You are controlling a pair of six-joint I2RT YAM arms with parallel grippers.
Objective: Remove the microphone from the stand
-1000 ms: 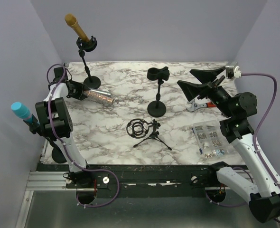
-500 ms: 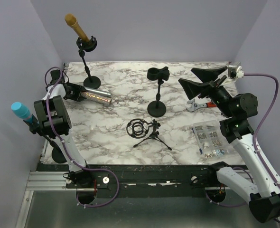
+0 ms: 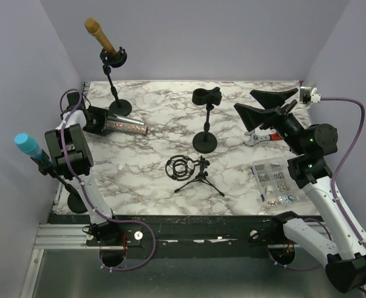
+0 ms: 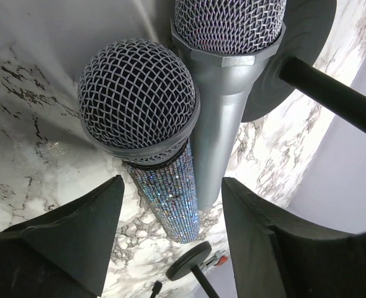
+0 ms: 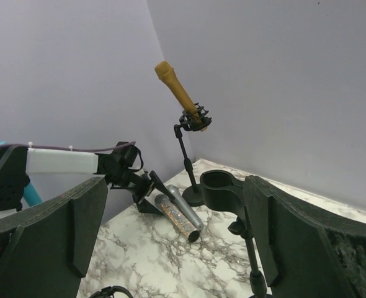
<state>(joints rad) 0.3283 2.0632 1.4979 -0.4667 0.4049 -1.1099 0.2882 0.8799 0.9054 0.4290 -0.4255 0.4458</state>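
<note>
A gold microphone [image 3: 100, 36] sits tilted in the clip of a black stand [image 3: 113, 84] at the back left; it also shows in the right wrist view [image 5: 174, 87]. A glitter microphone [image 4: 164, 192] and a grey microphone [image 4: 223, 112] lie side by side on the marble table [image 3: 152, 155], next to that stand's base [image 3: 120, 107]. My left gripper [image 3: 99, 121] is open, low at their mesh heads, its fingers [image 4: 77, 236] apart on either side and not touching them. My right gripper [image 3: 267, 105] is open and empty, raised at the right.
An empty black stand [image 3: 206, 118] stands mid-table. A shock mount on a small tripod [image 3: 189, 169] lies in front of it. A blue microphone [image 3: 28, 146] sits on a stand at the left edge. A wrench [image 3: 260, 138] and a clear box of screws [image 3: 273, 182] lie at the right.
The left gripper and the two lying microphones have shifted slightly to the left, the microphones swinging a little more level. The right gripper has risen a little.
</note>
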